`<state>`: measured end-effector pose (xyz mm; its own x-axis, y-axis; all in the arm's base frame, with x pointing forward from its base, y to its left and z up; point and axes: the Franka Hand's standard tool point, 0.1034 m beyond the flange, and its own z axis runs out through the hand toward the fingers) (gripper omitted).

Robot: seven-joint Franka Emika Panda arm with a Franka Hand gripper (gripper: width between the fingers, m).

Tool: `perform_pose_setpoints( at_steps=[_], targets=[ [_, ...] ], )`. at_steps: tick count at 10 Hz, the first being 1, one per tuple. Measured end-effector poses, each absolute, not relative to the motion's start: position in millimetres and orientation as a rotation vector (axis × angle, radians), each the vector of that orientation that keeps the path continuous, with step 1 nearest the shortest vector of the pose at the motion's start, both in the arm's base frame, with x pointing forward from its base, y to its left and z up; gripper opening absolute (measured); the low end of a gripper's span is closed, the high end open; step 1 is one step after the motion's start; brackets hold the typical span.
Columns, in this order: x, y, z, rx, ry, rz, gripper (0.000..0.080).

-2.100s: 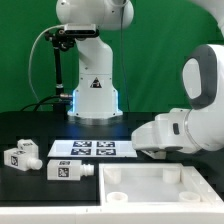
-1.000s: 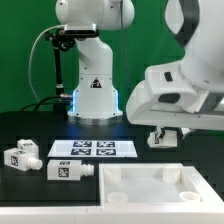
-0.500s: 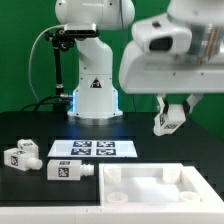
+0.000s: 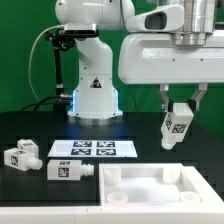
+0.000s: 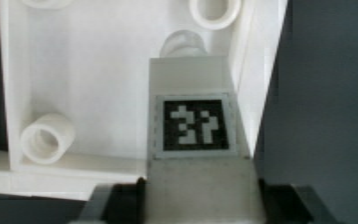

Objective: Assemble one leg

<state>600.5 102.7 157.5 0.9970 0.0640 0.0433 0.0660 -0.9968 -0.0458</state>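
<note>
My gripper (image 4: 181, 104) is shut on a white leg (image 4: 177, 127) with a black-and-white tag and holds it in the air, tilted, above the far right part of the large white panel (image 4: 160, 188). In the wrist view the leg (image 5: 195, 120) runs out from between my fingers (image 5: 114, 200), tag facing the camera, over the panel (image 5: 87, 70) and its round sockets. Three more legs lie on the table at the exterior view's left: two (image 4: 20, 155) near the edge, another (image 4: 69, 170) beside the panel.
The marker board (image 4: 92, 149) lies flat on the black table behind the panel. The robot's white base (image 4: 92, 85) stands behind it, before a green backdrop. A black post with cables (image 4: 58, 70) stands beside the base.
The arm has risen from low over the table at the right, lifting the leg with it. The leg now hangs higher, tilted, over the panel's far right. The three other legs have not moved.
</note>
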Motion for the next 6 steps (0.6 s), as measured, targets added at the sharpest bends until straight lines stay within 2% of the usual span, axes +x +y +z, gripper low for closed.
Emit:
perform_pose_setpoints(
  at_steps=[2, 5, 6],
  targets=[
    [643, 90, 167.5, -3.028, -0.092, -0.390, 0.0284],
    [655, 84, 172.3, -2.992, -0.068, -0.768, 0.0284],
    [651, 82, 168.7, -2.993, -0.067, -0.779, 0.0284]
  ],
)
